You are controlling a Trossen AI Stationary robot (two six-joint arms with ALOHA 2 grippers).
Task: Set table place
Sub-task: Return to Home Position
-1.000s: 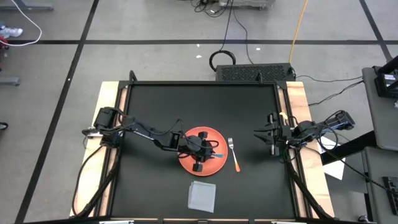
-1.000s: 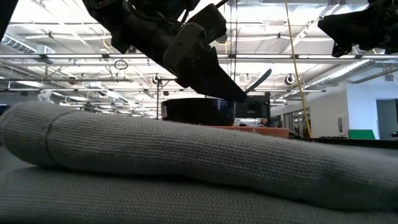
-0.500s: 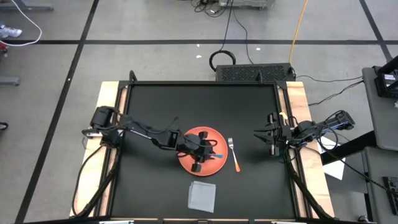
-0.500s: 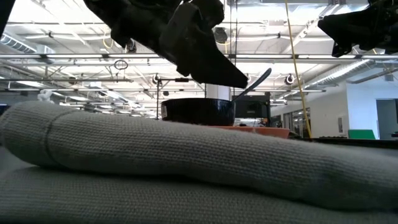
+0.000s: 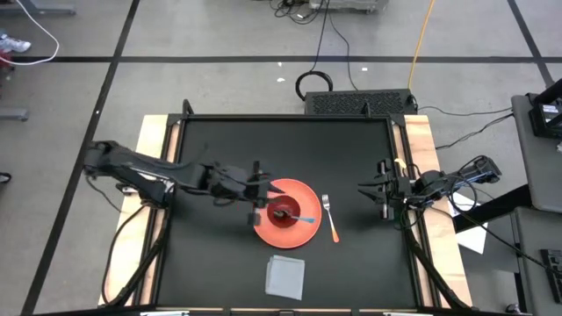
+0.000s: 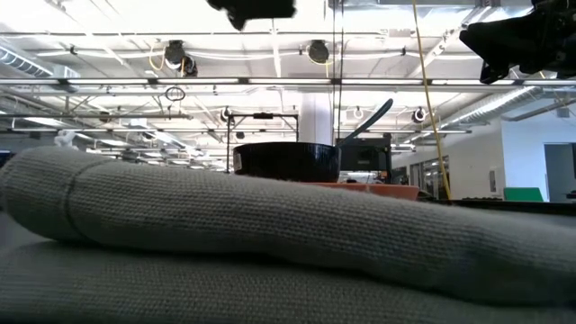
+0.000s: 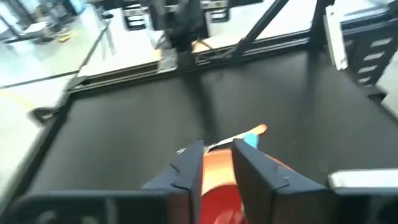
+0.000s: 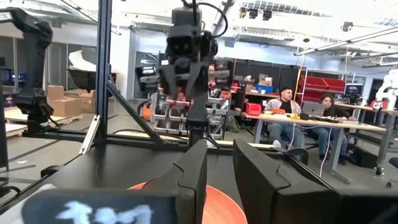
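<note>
On the square matte-black bench (image 5: 351, 149), the left tool (image 5: 262, 191), empty and narrowly parted beside the round orange plate (image 5: 299, 195), is already clear of the blue spoon (image 5: 305, 219) and retreating, while the right tool (image 5: 369, 195) waits, likewise narrow, at the right edge.

An orange plate (image 5: 304, 195), a fork (image 5: 330, 218) just to its right and a folded grey cloth (image 5: 285, 276) are seen laid on the black table (image 5: 219, 149).
</note>
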